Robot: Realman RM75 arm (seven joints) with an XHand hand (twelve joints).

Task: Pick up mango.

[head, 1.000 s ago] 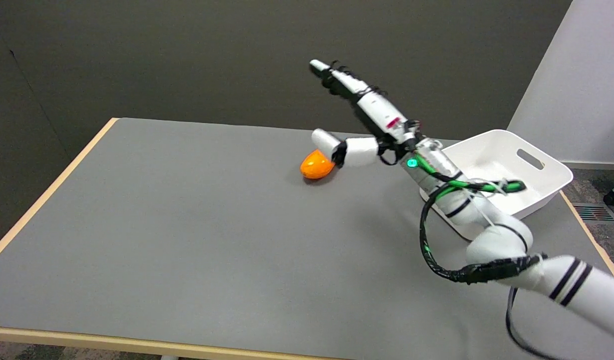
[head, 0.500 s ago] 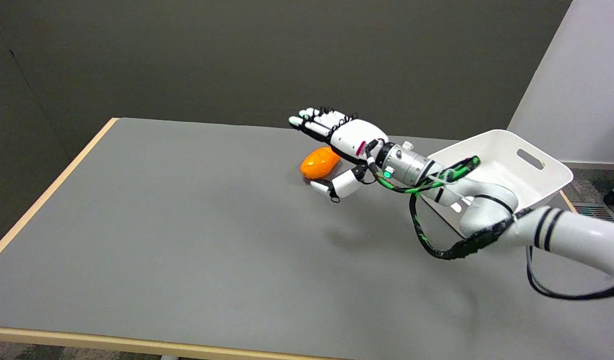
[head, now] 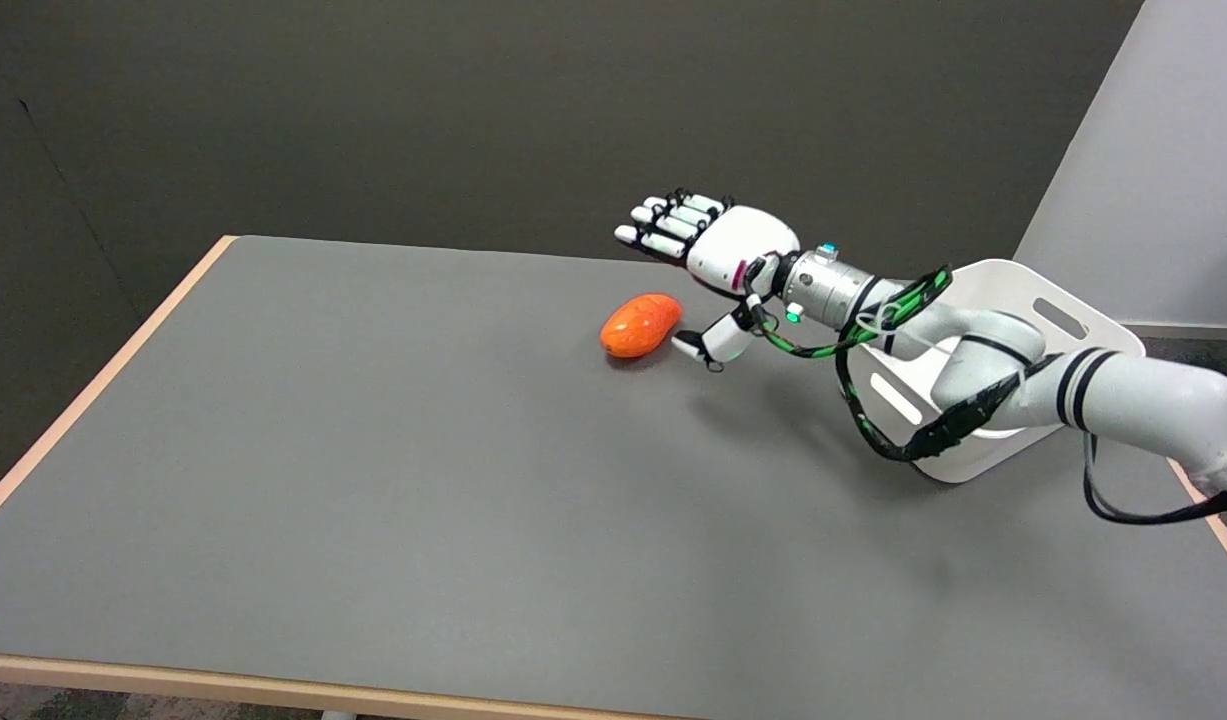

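Note:
An orange mango (head: 640, 324) lies on the grey table (head: 373, 450), towards its far side. My right hand (head: 713, 260) hovers just to the right of the mango and a little above it, with its fingers stretched out towards the far edge and its thumb hanging down close beside the fruit. Nothing is in the hand, and it does not touch the mango.
A white bin (head: 1013, 300) stands at the table's right side, behind my right forearm, which partly hides it. Wooden edging runs along the table's left and near sides. A dark wall rises behind the table.
My right hand turned from edge-on to palm-down, dropped beside the mango, then drew slightly right. The mango stayed put. The white bin has not moved.

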